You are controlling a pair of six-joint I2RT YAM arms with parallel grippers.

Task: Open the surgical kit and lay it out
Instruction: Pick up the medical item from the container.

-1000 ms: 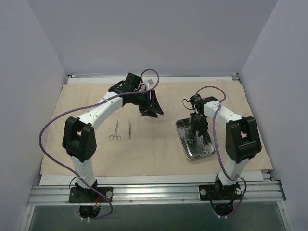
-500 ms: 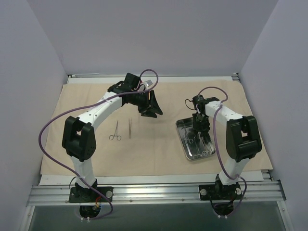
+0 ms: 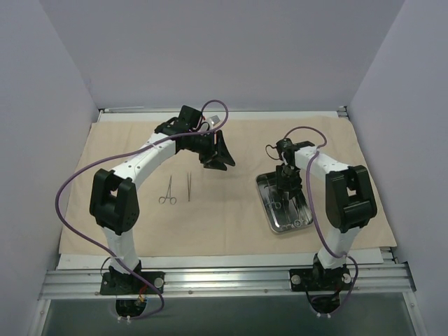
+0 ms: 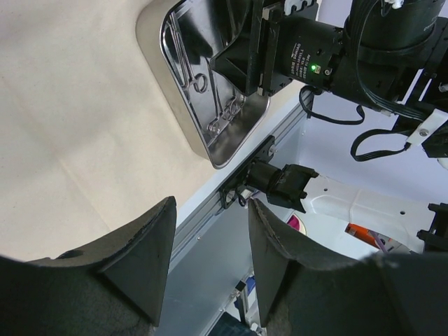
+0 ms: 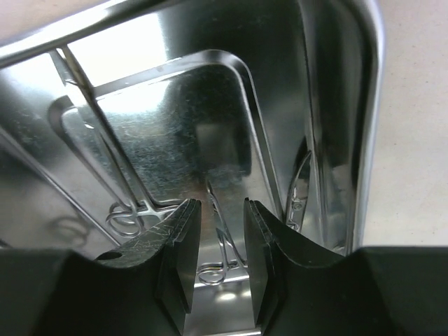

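The right gripper (image 5: 220, 207) points down into the steel tray (image 5: 371, 105), its jaws a little apart. A thin ring-handled forceps (image 5: 218, 241) shows in the gap between them and lies on the tray floor, with neither finger seen pressing on it. A second forceps (image 5: 91, 133) lies to its left in the right wrist view, its rings near the left finger, and a third instrument (image 5: 301, 189) leans against the tray's side wall.

From above, the tray (image 3: 264, 203) sits on the right part of the beige wrapping cloth (image 3: 224, 217), close to the right arm's base. The cloth is spread flat over most of the worktop (image 3: 231, 260).

The left gripper (image 3: 222, 157) hangs above the middle of the cloth, well apart from the tray, with its jaws apart and nothing between them. Its wrist camera looks across the cloth towards the tray and the right arm.

On the cloth's left half, a pair of ring-handled forceps (image 3: 167, 190) and a pair of tweezers (image 3: 188, 187) lie side by side, just apart, both pointing away from the arm bases
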